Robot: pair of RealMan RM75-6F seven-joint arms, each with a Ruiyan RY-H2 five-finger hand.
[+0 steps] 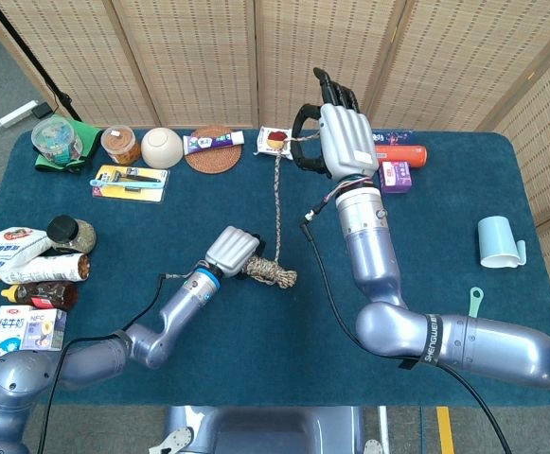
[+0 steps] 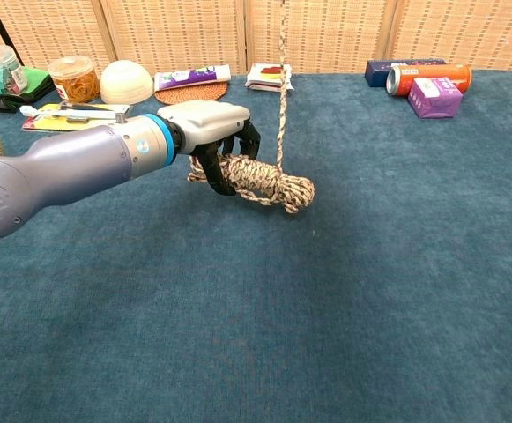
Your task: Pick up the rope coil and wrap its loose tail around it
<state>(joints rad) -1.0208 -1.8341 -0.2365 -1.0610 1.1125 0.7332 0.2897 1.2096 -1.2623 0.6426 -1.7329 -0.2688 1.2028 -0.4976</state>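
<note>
I see a table (image 1: 256, 331) covered in dark teal cloth. At ten to twelve o'clock sit a plastic tub (image 1: 55, 139), a jar (image 1: 121, 144), a white bowl (image 1: 162, 147), a razor pack (image 1: 130, 181) and a woven coaster (image 1: 207, 149). At nine o'clock lie bottles (image 1: 43, 270) and a milk carton (image 1: 26, 330); at three, a pale blue cup (image 1: 498, 241) and a green comb (image 1: 470, 323).
</note>
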